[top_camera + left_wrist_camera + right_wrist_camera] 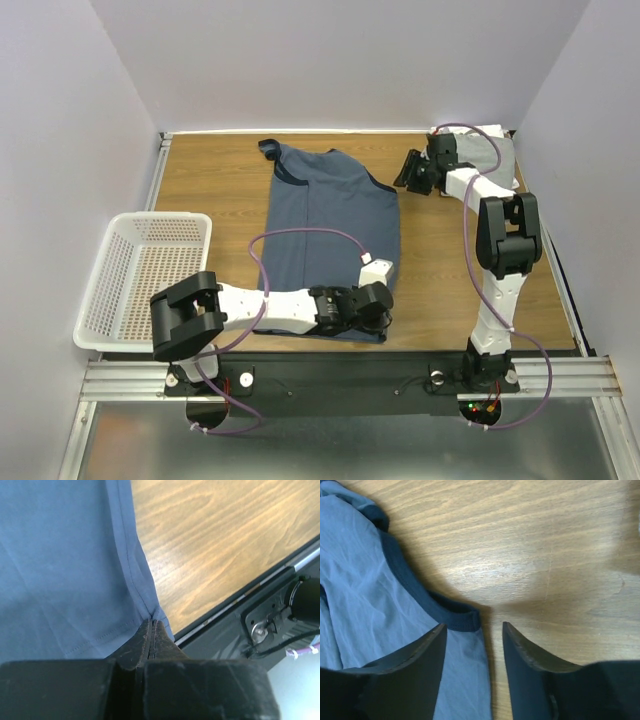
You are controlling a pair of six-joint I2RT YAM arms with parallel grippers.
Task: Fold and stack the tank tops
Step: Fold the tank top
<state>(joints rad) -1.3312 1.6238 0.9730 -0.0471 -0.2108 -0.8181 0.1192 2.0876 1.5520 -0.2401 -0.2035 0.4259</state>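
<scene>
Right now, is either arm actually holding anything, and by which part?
The left tool is shut on the slate-blue tank top, pinching its stitched edge at the near right corner. The right tool stands open over the navy trim, gripping nothing.

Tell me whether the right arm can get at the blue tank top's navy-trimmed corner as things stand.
Probably yes: the right gripper is open and straddles that corner of the tank top, with nothing in between.
</scene>
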